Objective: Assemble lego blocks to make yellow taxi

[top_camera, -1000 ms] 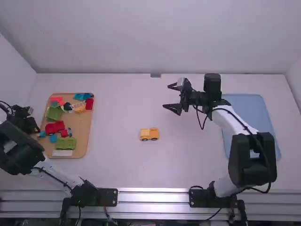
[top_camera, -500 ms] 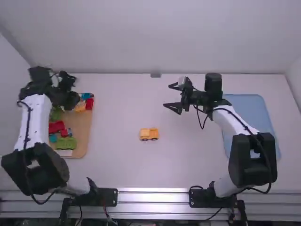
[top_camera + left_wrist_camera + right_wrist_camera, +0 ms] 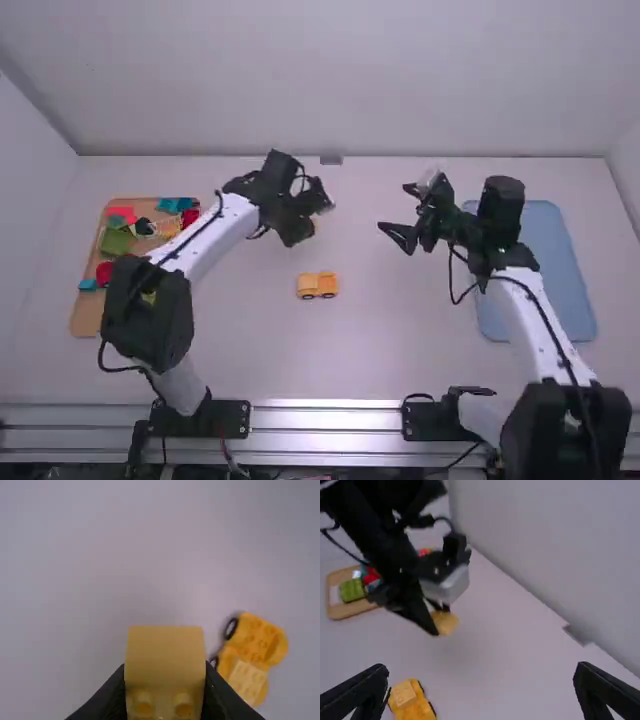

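My left gripper (image 3: 312,222) is over the table behind the yellow wheeled base (image 3: 318,285), a small part of a yellow block showing beside it. In the left wrist view that gripper (image 3: 165,685) is shut on the yellow block (image 3: 165,652), two studs visible, and the wheeled base (image 3: 245,657) lies beyond it on the table. My right gripper (image 3: 410,215) stands open over the table, right of the base. In the right wrist view my right gripper (image 3: 482,687) has widely spread fingers with nothing between them; the wheeled base (image 3: 411,700) and held yellow block (image 3: 445,622) are farther off.
A wooden tray (image 3: 88,318) of red, green, blue and yellow blocks stands at the left, partly under the left arm. A blue tray (image 3: 560,270) lies at the right, behind the right arm. Bare table surrounds the wheeled base.
My left gripper has swung from the wooden tray rightward to the table's middle with the yellow block. My right gripper has shifted a little to the right. The wheeled base has stayed put.
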`<state>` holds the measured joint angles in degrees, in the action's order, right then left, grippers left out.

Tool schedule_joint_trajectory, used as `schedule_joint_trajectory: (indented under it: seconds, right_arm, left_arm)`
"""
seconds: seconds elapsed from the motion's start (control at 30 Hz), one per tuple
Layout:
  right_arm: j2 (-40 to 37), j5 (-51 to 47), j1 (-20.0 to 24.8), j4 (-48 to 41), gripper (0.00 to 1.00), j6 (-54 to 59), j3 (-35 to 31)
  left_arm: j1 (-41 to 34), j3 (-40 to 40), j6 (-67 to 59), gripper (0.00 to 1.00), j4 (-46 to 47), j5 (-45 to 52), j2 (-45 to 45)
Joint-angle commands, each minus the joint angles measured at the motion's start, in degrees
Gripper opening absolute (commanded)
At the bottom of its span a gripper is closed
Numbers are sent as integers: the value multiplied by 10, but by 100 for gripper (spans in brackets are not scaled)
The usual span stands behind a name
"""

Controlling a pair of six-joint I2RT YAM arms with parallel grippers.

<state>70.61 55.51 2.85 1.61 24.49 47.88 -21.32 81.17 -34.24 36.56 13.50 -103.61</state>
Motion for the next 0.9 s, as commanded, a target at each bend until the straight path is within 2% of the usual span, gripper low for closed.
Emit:
schedule_joint_trajectory:
  seconds: [0.0,0.17,0.4,0.63,0.77,0.87]
  right_arm:
    - [-68,-49,23,10,99,-51,-48]
    - [-205,-87,43,66,99,-117,-151]
    - [-303,-143,44,70,99,-157,-214]
    - [-332,-148,42,70,99,-157,-223]
    - [-322,-148,42,70,99,-157,-223]
    - [-309,-148,43,74,99,-157,-223]
  left_arm:
    - [-29,33,2,2,5,-8,-38]
    - [-83,94,-20,2,23,-8,-124]
    - [-153,138,-75,2,49,-35,-203]
    - [-193,141,-82,2,38,-80,-240]
    - [-193,134,-96,2,34,-56,-247]
    - [-189,127,-106,9,30,-53,-247]
